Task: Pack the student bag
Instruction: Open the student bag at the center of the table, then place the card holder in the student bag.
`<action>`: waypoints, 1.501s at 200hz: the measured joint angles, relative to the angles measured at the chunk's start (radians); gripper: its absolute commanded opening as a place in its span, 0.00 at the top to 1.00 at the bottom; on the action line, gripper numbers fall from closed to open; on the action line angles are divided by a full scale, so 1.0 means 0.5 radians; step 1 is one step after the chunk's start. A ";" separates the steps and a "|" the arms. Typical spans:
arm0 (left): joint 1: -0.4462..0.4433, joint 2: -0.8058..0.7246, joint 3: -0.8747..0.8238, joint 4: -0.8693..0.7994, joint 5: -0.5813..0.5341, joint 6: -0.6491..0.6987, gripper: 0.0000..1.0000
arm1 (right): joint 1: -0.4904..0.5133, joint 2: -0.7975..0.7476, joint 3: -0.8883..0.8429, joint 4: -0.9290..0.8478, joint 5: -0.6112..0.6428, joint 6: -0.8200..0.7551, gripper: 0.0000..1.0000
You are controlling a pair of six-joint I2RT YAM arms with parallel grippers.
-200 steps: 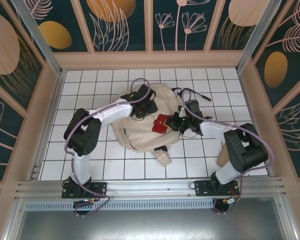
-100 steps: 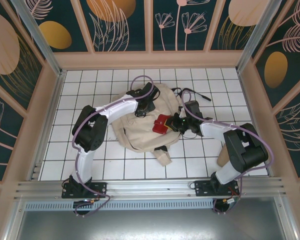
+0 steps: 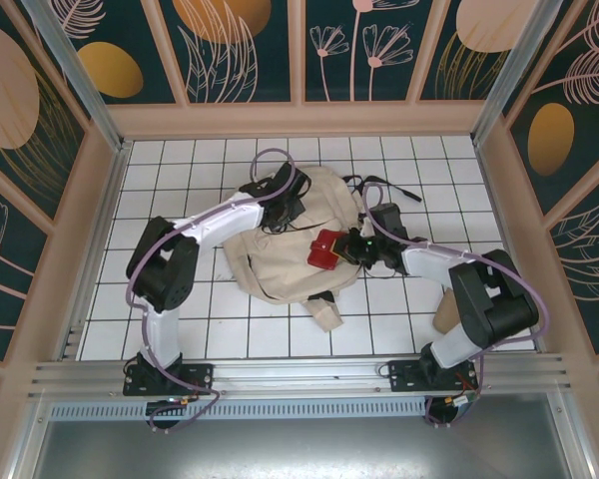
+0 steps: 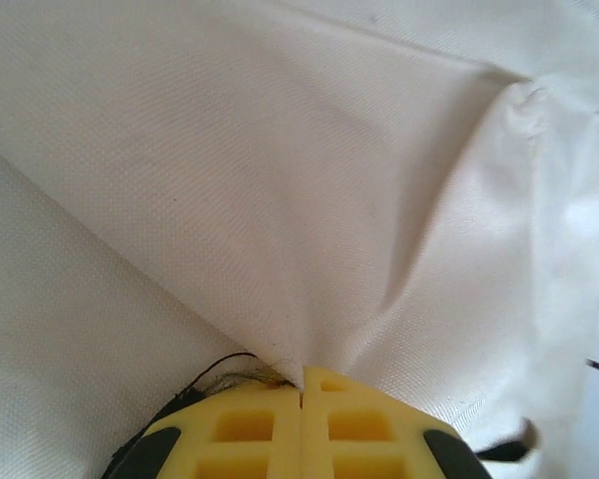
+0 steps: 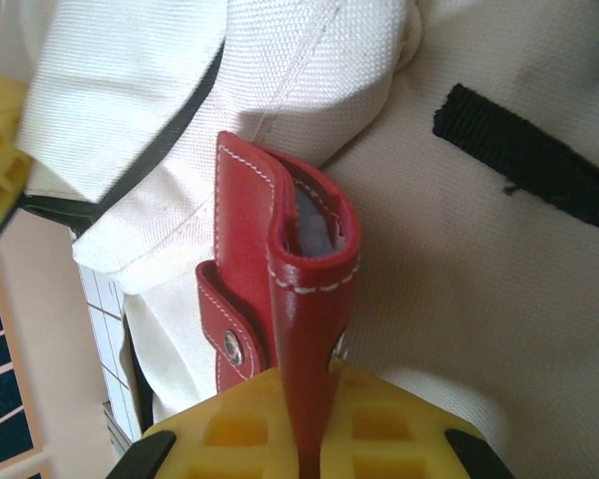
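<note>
The student bag (image 3: 280,264) is cream with black straps (image 5: 519,150), the pouch (image 5: 299,269) red with white stitching.

Student bag (image 3: 280,261): big cream canvas backpack, lying slumped and flat mid-surface (image 3: 180,319), between my two arms. The fabric is crumpled, with folds all over. Black straps (image 3: 384,187) trail off its far right edge, and a beige loop (image 3: 326,313) sticks out at the near edge. On the wrist view a black strap strip (image 5: 509,150) is sewn across the canvas. My left pincer (image 4: 301,377) is clamped on a fold at the bag's far side, with the cloth drawn into a ridge.
</note>
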 measured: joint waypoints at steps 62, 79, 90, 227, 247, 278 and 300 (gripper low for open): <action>0.004 -0.203 -0.120 0.130 0.134 0.022 1.00 | -0.051 -0.238 -0.182 0.217 -0.254 -0.085 1.00; 0.004 -0.214 -0.126 0.139 0.154 0.028 1.00 | -0.015 -0.179 -0.179 0.352 -0.359 -0.067 1.00; 0.004 -0.217 -0.126 0.143 0.161 0.029 1.00 | 0.014 -0.111 -0.165 0.430 -0.409 -0.038 1.00; 0.005 -0.217 -0.125 0.194 0.185 0.034 1.00 | -0.027 0.296 -0.076 1.204 -0.380 0.598 1.00; 0.008 -0.213 -0.121 0.195 0.195 0.034 1.00 | -0.024 0.334 -0.076 1.324 -0.330 0.707 1.00; 0.008 -0.191 -0.117 0.221 0.210 0.034 1.00 | 0.009 0.439 -0.060 1.423 -0.197 0.845 0.98; 0.011 -0.184 -0.114 0.222 0.211 0.034 1.00 | 0.076 0.513 0.002 1.425 -0.070 0.890 0.91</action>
